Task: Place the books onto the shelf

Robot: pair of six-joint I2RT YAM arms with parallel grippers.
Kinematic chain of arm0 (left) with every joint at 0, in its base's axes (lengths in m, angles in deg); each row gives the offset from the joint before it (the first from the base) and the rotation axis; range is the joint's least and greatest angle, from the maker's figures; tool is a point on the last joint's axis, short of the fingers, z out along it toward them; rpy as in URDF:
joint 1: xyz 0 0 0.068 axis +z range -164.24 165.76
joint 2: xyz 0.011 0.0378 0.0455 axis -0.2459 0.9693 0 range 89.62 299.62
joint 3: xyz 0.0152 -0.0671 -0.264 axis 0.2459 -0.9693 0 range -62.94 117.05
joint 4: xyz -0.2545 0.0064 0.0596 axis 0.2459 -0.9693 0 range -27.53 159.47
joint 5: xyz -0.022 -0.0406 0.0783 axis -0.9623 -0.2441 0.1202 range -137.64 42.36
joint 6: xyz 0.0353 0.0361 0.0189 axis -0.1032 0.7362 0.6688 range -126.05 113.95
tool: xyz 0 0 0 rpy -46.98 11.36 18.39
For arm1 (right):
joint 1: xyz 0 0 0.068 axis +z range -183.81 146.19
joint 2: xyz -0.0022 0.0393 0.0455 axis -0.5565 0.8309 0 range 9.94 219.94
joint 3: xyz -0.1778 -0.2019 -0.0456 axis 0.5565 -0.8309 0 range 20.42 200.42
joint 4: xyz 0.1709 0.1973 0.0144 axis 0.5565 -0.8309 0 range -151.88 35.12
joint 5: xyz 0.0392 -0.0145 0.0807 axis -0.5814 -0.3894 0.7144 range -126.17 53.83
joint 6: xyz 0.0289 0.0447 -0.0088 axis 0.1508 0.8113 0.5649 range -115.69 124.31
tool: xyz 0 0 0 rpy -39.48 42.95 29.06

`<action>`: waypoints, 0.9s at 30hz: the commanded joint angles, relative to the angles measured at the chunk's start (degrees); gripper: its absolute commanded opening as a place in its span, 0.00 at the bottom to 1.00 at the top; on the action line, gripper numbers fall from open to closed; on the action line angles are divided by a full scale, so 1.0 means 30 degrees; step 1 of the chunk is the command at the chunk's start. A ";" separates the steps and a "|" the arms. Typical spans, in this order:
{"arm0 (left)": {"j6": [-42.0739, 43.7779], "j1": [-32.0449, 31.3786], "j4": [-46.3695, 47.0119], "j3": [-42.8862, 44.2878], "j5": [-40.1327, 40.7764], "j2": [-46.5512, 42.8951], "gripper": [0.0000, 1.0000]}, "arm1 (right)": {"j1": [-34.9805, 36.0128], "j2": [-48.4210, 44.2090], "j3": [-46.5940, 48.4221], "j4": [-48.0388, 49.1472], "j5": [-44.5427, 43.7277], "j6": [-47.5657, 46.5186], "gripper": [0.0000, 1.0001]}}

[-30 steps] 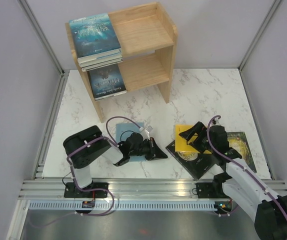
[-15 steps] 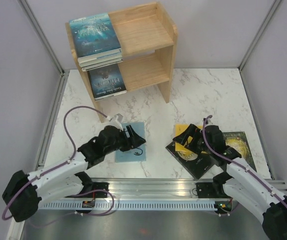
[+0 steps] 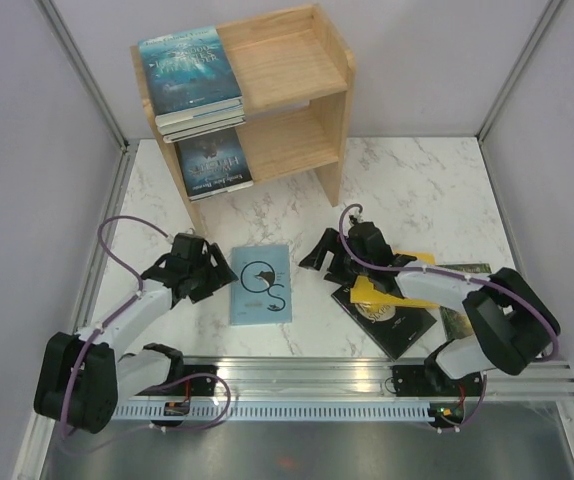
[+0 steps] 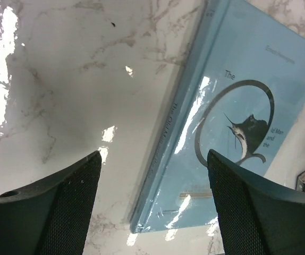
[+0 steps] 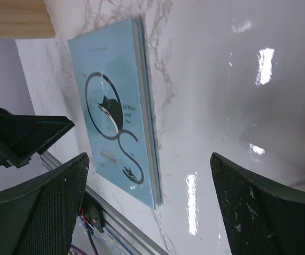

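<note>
1. On my feed the surface [image 3: 407, 180] is white marble with grey veining.
2. The shelf [image 3: 297, 70] is pale natural wood.
3. The pale blue book [image 3: 262, 284] has a dark swirl and a marlin figure on its cover.
4. On the shelf I see a teal-blue book [image 3: 187, 70] on top and a darker blue book [image 3: 214, 160] below.
5. To the right lie a yellow book [image 3: 372, 293], a black book [image 3: 389, 326] and a green-gold book [image 3: 454, 322].

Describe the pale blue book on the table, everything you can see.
The pale blue book is a thin glossy hardcover, cover up, with a dark circular emblem holding a marlin and small dark lettering. It lies flat and closed on the marble table, between the left tool and right tool; neither touches it.
</note>
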 commanded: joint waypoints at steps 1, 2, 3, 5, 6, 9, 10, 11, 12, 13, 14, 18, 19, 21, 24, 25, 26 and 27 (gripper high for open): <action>0.1151 0.0763 0.1394 -0.0207 -0.0674 0.0923 0.83 | 0.0081 0.1389 0.1726 0.2045 0.0018 0.0092 0.98; 0.1122 0.0734 0.1632 -0.0295 -0.0703 0.1478 0.83 | 0.0081 0.1741 0.1931 0.2104 0.0017 0.0004 0.98; 0.1121 0.0734 0.1983 -0.0412 -0.0790 0.1860 0.83 | 0.0081 0.2557 0.2136 0.2365 0.0017 0.0003 0.98; 0.1062 0.0793 0.2510 -0.0385 -0.1547 0.2331 0.81 | 0.0081 0.3439 0.2518 0.2863 0.0280 0.0236 0.98; 0.0773 0.0764 0.2890 -0.0645 -0.1581 0.2565 0.81 | 0.0110 0.4314 0.2606 0.3475 0.0368 0.0354 0.97; 0.0332 0.0764 0.3713 -0.0735 -0.2076 0.3528 0.81 | 0.0286 0.5985 0.2753 0.4676 0.0778 0.0850 0.96; 0.0214 0.0792 0.3889 -0.0764 -0.2196 0.3969 0.81 | 0.0374 0.6341 0.2696 0.5001 0.0837 0.0998 0.96; 0.0126 0.0793 0.4383 -0.0822 -0.2661 0.4379 0.80 | 0.0461 0.6663 0.2666 0.5237 0.0867 0.1144 0.96; 0.0009 0.0764 0.4765 -0.0881 -0.3014 0.5051 0.78 | 0.0636 0.7188 0.2579 0.5761 0.0896 0.1378 0.96; -0.0253 0.0589 0.4943 -0.0940 -0.3133 0.5318 0.78 | 0.0754 0.7426 0.2549 0.5969 0.0896 0.1496 0.96; -0.0430 0.0559 0.5931 -0.1085 -0.3744 0.5553 0.77 | 0.0842 0.7834 0.2490 0.6145 0.0838 0.1584 0.96; -0.0957 -0.0114 0.9116 -0.2108 -0.6028 0.6784 0.74 | 0.1311 0.8539 0.1995 0.7139 0.0925 0.2024 0.96; -0.1104 -0.0405 0.9975 -0.2344 -0.6644 0.6902 0.73 | 0.1341 0.8628 0.1847 0.7346 0.0926 0.2228 0.95; -0.1396 -0.0612 1.1121 -0.2960 -0.7906 0.6787 0.71 | 0.1312 0.8775 0.1467 0.7758 0.0897 0.2347 0.95; -0.1895 -0.0730 1.3229 -0.3663 -0.9545 0.6231 0.68 | 0.1312 0.8951 0.1231 0.7963 0.0867 0.2406 0.96; -0.2012 -0.0731 1.3990 -0.3752 -0.9928 0.6084 0.67 | 0.1312 0.9039 0.1230 0.7992 0.0896 0.2406 0.95; -0.2158 -0.0702 1.4230 -0.3840 -1.0453 0.5851 0.66 | 0.1283 0.9184 0.1230 0.8022 0.0925 0.2464 0.95; -0.2305 -0.0730 1.4493 -0.3957 -1.0662 0.5732 0.65 | 0.1283 0.9273 0.1230 0.8167 0.0955 0.2522 0.95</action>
